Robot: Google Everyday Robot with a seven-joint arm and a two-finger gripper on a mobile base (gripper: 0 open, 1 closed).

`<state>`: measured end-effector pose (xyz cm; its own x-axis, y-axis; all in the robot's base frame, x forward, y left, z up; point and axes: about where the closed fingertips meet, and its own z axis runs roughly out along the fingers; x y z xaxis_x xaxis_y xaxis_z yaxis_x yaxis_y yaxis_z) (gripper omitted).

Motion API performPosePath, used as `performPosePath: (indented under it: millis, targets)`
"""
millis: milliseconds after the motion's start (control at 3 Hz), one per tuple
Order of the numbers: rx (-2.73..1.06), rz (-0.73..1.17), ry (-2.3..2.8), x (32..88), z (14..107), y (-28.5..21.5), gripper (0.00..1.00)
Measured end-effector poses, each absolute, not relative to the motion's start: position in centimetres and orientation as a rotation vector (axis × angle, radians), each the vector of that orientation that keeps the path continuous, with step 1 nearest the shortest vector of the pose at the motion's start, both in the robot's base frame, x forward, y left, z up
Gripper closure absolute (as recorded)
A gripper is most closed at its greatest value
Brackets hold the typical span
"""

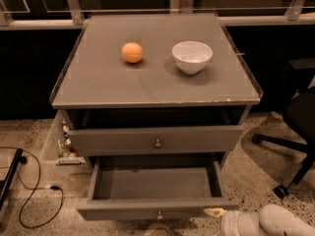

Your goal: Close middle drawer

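The middle drawer [152, 183] is pulled far out below the cabinet's top drawer [123, 140]. It is a wide, shallow grey box and it is empty. Its flat front [123, 210] has a small round knob [159, 214]. My gripper [215, 212] comes in from the bottom right on a white arm [266, 222]. Its tip is against the right end of the middle drawer's front. The lowest drawer is out of view.
The top drawer stands slightly out, with a knob [157, 143]. An orange [132, 52] and a white bowl [192, 56] sit on the cabinet top [147, 82]. An office chair base [285, 146] is at the right. A cable [34, 191] lies on the floor at the left.
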<state>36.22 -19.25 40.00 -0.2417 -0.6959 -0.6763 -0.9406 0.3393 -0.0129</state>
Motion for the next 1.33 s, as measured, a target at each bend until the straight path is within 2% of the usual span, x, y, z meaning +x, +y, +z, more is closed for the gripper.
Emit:
performPosePath:
  millis: [333, 1000, 1333]
  targets:
    - [-1.470, 0.515, 1.930, 41.0, 40.9, -17.7, 0.38]
    - [-1.509, 0.345, 1.842, 53.5, 42.8, -18.8, 0.84]
    - [-1.477, 0.298, 1.866, 57.7, 41.0, -21.4, 0.82]
